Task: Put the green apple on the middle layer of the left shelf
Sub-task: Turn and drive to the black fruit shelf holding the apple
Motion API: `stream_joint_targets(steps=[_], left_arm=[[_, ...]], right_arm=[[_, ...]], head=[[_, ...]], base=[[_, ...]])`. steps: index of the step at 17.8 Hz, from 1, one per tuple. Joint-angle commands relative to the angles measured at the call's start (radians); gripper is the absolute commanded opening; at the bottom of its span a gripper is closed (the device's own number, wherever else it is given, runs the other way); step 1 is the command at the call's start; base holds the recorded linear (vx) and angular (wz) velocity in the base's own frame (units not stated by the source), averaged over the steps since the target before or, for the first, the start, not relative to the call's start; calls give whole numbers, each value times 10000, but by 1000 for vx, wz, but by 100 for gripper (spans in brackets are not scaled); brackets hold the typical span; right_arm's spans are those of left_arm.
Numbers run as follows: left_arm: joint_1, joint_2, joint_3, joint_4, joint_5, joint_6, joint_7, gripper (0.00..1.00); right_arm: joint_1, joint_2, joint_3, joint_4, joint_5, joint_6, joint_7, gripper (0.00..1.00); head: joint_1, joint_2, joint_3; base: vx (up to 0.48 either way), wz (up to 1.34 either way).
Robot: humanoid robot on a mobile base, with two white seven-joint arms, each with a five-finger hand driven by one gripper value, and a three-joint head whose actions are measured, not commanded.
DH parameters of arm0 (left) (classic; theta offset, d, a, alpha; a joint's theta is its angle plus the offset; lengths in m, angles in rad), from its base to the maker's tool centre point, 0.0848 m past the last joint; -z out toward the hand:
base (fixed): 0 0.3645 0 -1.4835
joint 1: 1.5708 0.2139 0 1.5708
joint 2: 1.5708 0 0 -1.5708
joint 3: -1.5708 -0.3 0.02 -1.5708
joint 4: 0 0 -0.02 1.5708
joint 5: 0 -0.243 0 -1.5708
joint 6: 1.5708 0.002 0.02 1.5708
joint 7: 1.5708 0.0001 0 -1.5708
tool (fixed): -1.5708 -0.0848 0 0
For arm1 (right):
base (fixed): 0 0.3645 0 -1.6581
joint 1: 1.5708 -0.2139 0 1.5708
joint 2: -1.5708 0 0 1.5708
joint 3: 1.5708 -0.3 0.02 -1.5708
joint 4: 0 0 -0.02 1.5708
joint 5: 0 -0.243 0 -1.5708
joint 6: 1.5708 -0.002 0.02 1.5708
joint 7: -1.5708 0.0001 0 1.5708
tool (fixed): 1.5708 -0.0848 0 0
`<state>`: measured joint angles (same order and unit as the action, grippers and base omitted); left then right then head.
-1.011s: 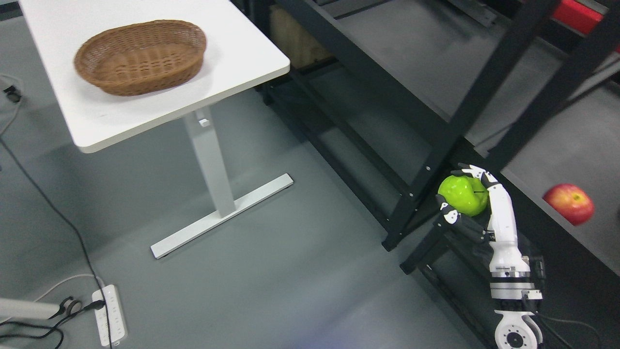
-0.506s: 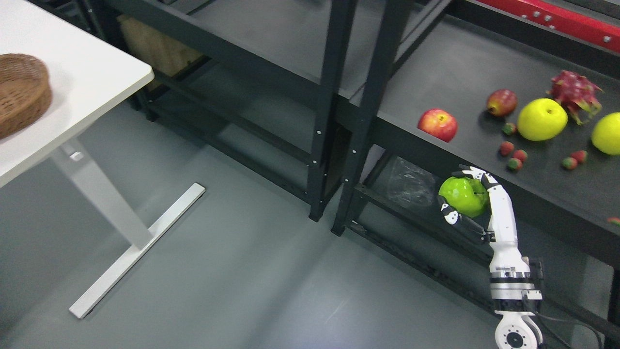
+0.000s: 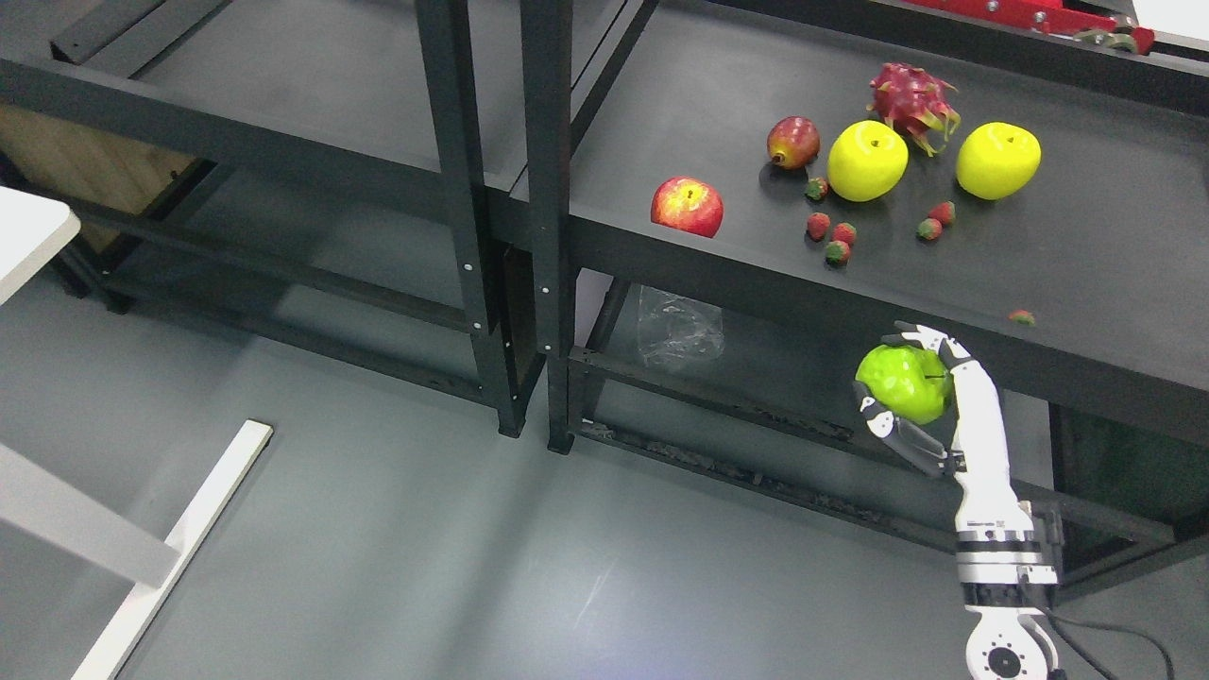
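Observation:
My right hand (image 3: pixel 914 392) comes up from the lower right and is shut on a green apple (image 3: pixel 902 381), holding it in the air in front of the right shelf's front edge. The left black shelf (image 3: pixel 283 113) stands at the upper left; its middle layer (image 3: pixel 312 71) is a bare dark board. The apple is well to the right of that shelf. My left arm is out of view.
The right shelf (image 3: pixel 1086 246) carries a red apple (image 3: pixel 687 206), two yellow apples (image 3: pixel 867 160), a dragon fruit (image 3: pixel 911 93), a small red fruit (image 3: pixel 792 142) and several strawberries. Black uprights (image 3: pixel 546 217) divide the shelves. A white table's corner (image 3: pixel 28 236) and foot (image 3: pixel 170 557) show at left.
The whole picture has shifted: the camera has turned right, so the table and basket slid out left and the fruit shelf came in. The hand still holds the green apple the same way.

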<state>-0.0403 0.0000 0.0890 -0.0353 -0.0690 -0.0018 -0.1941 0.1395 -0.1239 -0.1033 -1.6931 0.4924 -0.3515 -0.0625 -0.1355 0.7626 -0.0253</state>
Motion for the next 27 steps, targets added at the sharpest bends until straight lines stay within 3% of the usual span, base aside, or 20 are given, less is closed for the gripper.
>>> stream_joint_targets(steps=[1, 14, 27], left_arm=[[-11, 175, 0, 0, 0, -13, 8, 100], [5, 175, 0, 0, 0, 2, 8, 100], [5, 175, 0, 0, 0, 2, 8, 100]], right_arm=[[0, -3, -10, 11, 0, 124, -19, 2], [-122, 27, -117, 26, 0, 247, -4, 2], [-138, 12, -102, 88, 0, 262, -4, 2]], head=[[0, 0, 0], [0, -2, 0], [0, -4, 0]], base=[[57, -324], [97, -304], [257, 43]])
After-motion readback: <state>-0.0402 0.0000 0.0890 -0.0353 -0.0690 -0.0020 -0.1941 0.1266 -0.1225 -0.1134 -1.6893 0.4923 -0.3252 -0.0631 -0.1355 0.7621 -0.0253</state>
